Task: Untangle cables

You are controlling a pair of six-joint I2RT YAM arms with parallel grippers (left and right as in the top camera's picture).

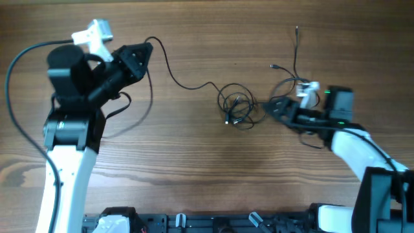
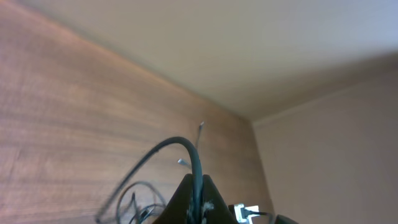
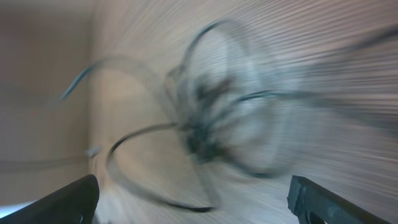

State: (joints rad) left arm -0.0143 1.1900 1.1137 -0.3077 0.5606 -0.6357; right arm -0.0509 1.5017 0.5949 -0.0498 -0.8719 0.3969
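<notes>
Holding one thin black strand (image 2: 196, 168): the left jaws are shut on it, and the left wrist view shows the wire arching up out of the closed tips. The left arm (image 1: 77, 71) is at the far-left side of the counter (image 1: 194, 168).

Overhead: the strand leaves the left jaws and runs in a slack curve (image 1: 191, 87) to the cables (image 1: 236, 107). They lie as a small knotted bundle of loops near mid-counter.

Two loose ends reach away from the bundle's right side. One plug tip (image 1: 297, 29) points to the far edge; a shorter one (image 1: 273, 66) lies nearer the knot.

The right arm (image 1: 352, 139) comes in from the right. The right jaws are spread wide and grip nothing, aimed at the bundle from just beside it.

The right wrist view is badly blurred. The knot (image 3: 205, 140) shows ahead, between the two fingertips (image 3: 68, 199). I cannot tell whether a tip touches any loop.
</notes>
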